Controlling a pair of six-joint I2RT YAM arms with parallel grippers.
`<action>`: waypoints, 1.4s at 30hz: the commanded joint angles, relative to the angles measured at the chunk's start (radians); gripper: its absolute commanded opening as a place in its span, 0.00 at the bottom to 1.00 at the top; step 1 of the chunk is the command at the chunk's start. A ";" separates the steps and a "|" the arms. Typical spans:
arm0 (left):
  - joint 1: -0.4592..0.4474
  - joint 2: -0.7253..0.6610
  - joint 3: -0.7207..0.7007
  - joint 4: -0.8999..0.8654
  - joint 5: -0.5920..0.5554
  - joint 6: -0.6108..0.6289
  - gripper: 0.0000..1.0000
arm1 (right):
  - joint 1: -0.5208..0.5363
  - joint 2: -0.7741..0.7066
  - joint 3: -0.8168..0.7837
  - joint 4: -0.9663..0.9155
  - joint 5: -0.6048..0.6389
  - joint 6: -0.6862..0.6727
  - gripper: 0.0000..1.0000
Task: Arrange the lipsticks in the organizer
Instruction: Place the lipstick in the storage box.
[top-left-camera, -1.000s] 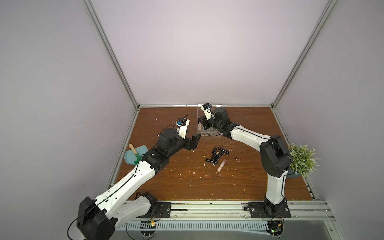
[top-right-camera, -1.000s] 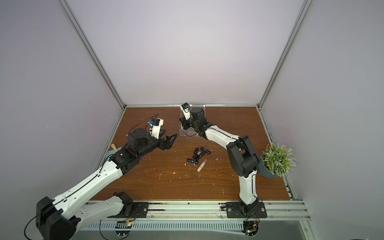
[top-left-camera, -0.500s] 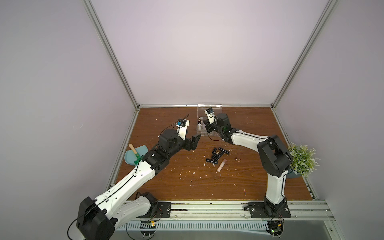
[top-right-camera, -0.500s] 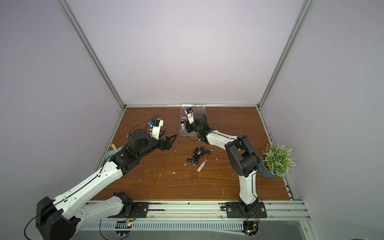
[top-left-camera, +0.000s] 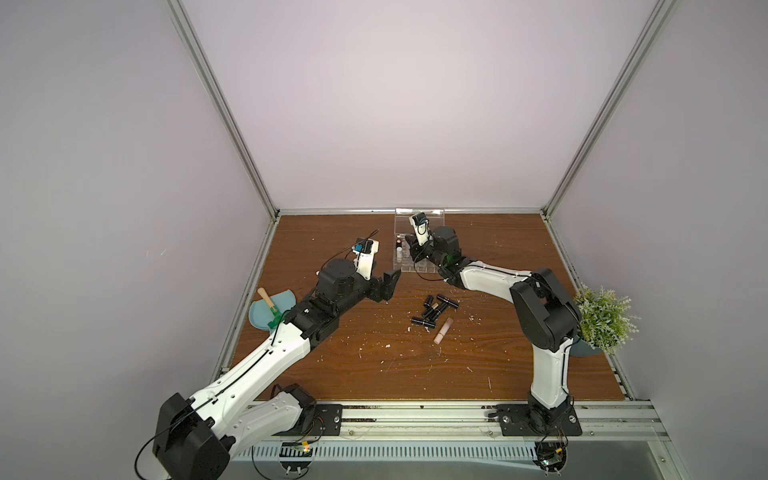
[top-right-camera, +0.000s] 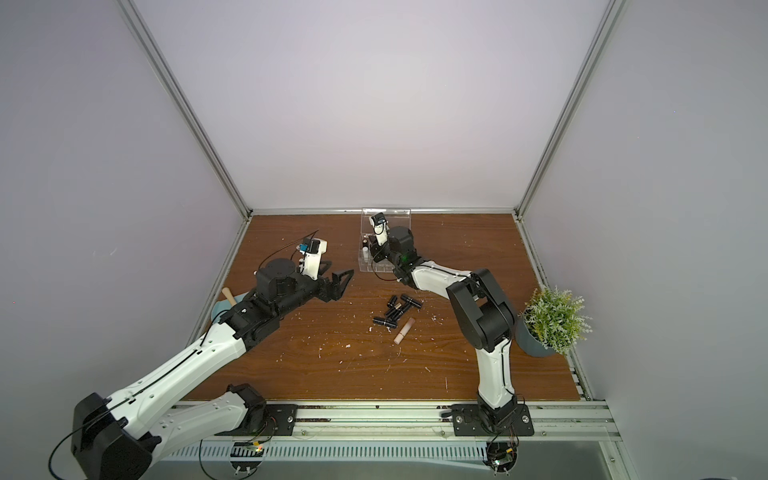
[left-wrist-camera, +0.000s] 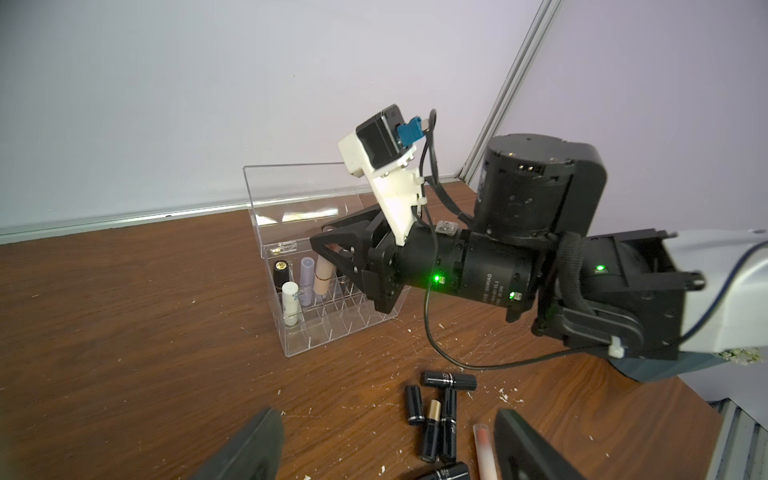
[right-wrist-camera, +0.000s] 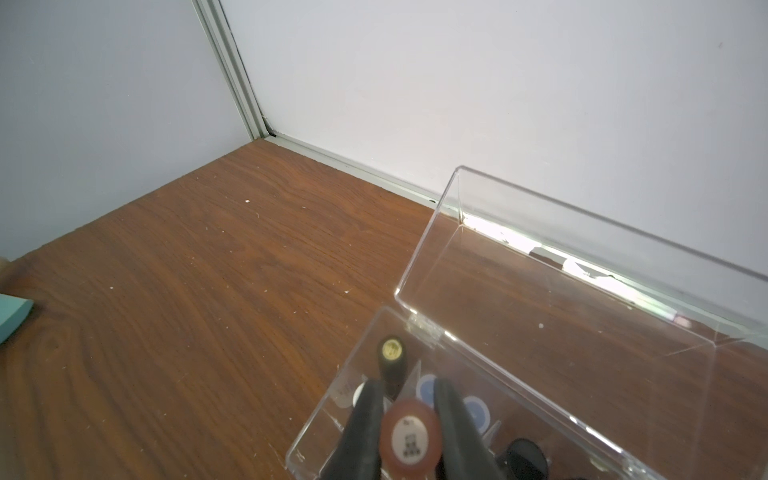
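A: Okay, right gripper?
B: Clenched on a beige-pink lipstick, tilted, lower end inside the open organizer at the back of the table, beside a lavender tube. A white tube and a black tube stand there too.
A: And left gripper?
B: Fingers spread, grasping nothing, near the loose lipsticks.
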 joint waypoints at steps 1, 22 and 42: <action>0.006 -0.005 -0.009 0.024 -0.010 0.007 0.83 | 0.005 0.012 0.036 0.041 0.010 -0.011 0.03; 0.006 0.009 -0.008 0.021 0.000 0.002 0.83 | 0.010 0.059 0.055 0.044 0.029 -0.019 0.21; -0.048 0.227 0.124 -0.216 0.142 0.060 0.84 | -0.010 -0.273 -0.111 -0.023 0.048 0.029 0.54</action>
